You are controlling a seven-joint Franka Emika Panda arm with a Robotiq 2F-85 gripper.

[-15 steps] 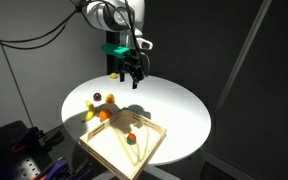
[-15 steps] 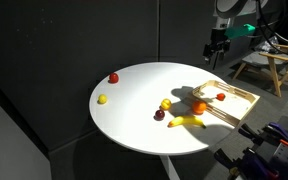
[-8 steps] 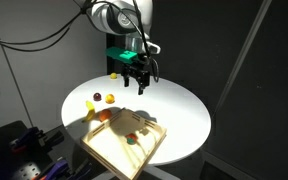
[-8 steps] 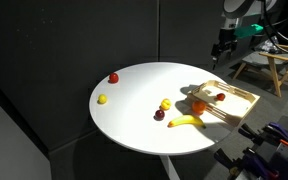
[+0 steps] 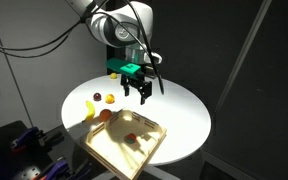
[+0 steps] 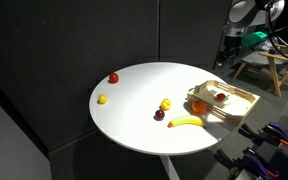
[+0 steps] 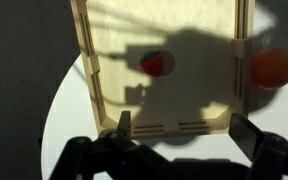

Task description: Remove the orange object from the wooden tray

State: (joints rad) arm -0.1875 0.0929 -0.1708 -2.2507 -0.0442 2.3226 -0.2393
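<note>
1. Gripper (image 5: 138, 93) hangs in the air above the round white table (image 5: 179, 105), touching nothing.
2. Its jaws are spread wide and hold nothing. In the wrist view the two dark fingers (image 7: 124, 125) stand well apart at the bottom of the picture, just short of one rim of the wooden tray (image 7: 114, 40).
3. The orange object (image 7: 157, 63), reddish with a green part, lies inside the tray on the bare wood, away from the rims. It also shows in both exterior views (image 5: 132, 138) (image 6: 221, 97).
4. A plain orange ball (image 7: 273, 68) sits on the table outside the tray, just beside its rim.
5. A banana (image 6: 185, 122) lies on the table near the ball.
</note>
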